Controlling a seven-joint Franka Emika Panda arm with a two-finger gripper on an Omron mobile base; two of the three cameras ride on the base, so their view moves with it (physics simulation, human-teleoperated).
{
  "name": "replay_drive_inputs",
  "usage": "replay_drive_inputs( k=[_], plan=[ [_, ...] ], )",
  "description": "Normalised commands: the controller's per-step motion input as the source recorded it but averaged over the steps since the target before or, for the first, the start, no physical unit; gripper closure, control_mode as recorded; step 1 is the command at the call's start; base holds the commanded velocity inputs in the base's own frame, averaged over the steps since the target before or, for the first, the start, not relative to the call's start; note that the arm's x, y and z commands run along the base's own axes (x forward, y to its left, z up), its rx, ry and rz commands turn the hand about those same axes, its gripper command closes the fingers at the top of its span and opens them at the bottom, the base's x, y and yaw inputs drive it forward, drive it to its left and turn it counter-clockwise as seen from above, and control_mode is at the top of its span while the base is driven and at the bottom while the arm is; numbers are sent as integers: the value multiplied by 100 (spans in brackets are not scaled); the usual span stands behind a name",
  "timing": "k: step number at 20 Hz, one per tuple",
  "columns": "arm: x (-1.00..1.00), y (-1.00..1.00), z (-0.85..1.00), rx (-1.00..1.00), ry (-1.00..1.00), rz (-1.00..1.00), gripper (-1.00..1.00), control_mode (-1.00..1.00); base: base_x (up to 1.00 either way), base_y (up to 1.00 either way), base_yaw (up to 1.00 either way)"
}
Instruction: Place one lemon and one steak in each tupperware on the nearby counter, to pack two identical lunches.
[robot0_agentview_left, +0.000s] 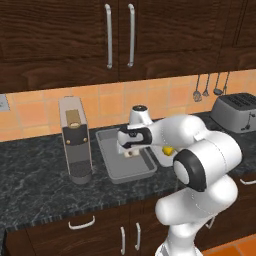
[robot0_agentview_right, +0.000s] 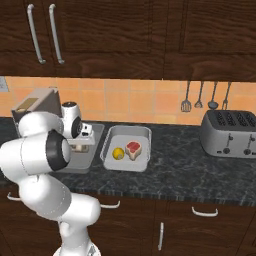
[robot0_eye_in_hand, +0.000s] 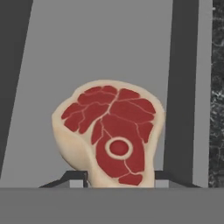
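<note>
My gripper (robot0_agentview_left: 131, 151) is shut on a raw red steak (robot0_eye_in_hand: 111, 133) with a pale fat rim. It holds the steak just above the floor of the darker tupperware (robot0_agentview_left: 112, 157) on the speckled counter (robot0_agentview_left: 35, 175). In the hand view the dark fingertips (robot0_eye_in_hand: 74, 177) flank the steak's lower edge, with the grey tray floor behind. The lighter tupperware (robot0_agentview_right: 142, 132) stands to the right and holds a yellow lemon (robot0_agentview_right: 118, 153) beside a second steak (robot0_agentview_right: 133, 148). My arm hides most of that tray in the left base view, where the lemon (robot0_agentview_left: 168, 149) peeks out.
A tall grey coffee machine (robot0_agentview_left: 75, 142) stands just left of the darker tray. A silver toaster (robot0_agentview_right: 231, 132) sits at the counter's right end, under hanging utensils (robot0_agentview_right: 200, 97). Bare counter lies between the lighter tray and the toaster. Wall cabinets hang overhead.
</note>
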Motion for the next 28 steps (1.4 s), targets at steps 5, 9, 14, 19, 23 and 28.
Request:
replay_drive_inputs(
  k=[5, 9, 14, 19, 23, 28],
  plan=[
    [19, 0, 0, -3, -15, 0, 100, -100, 0, 0, 0],
    [36, 0, -26, 0, -3, 0, 100, -100, 0, 0, 0],
    [5, 0, -10, 0, 0, 0, -100, -100, 0, 0, 0],
    [-1, 0, 0, 0, 0, 0, -100, -100, 0, 0, 0],
    [0, 0, 0, 0, 0, 0, -100, -100, 0, 0, 0],
    [-49, -1, 42, 0, 0, 0, -100, -100, 0, 0, 0]
  ],
)
